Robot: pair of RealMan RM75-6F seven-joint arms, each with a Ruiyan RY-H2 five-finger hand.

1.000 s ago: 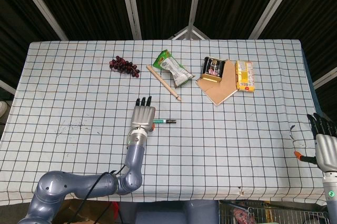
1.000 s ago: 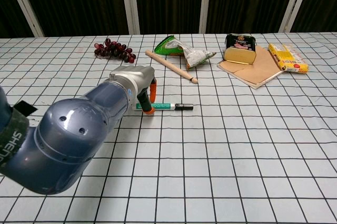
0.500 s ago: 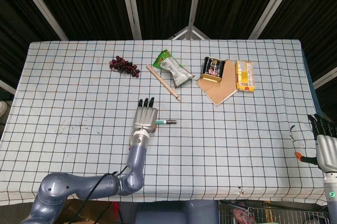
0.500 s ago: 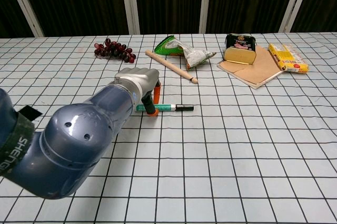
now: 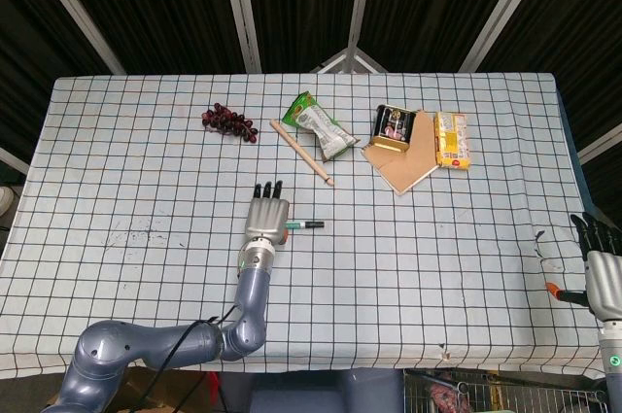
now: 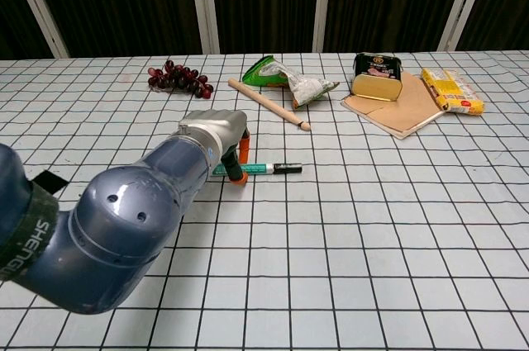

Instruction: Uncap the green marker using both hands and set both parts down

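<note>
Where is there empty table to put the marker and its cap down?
The wide checked cloth between the green marker and the right hand is bare, as is the near left by the left hand. The far edge is crowded: grapes, wooden stick, snack bag, tin.

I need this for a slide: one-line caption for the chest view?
Left hand reaches down onto the capped green marker lying on the checked tablecloth.

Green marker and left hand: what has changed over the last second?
The left hand has settled over the green marker's left end, fingertips down around the barrel. The marker has barely shifted and is still flat and capped. The right hand stays at the table edge; grapes and other items are unmoved.
</note>
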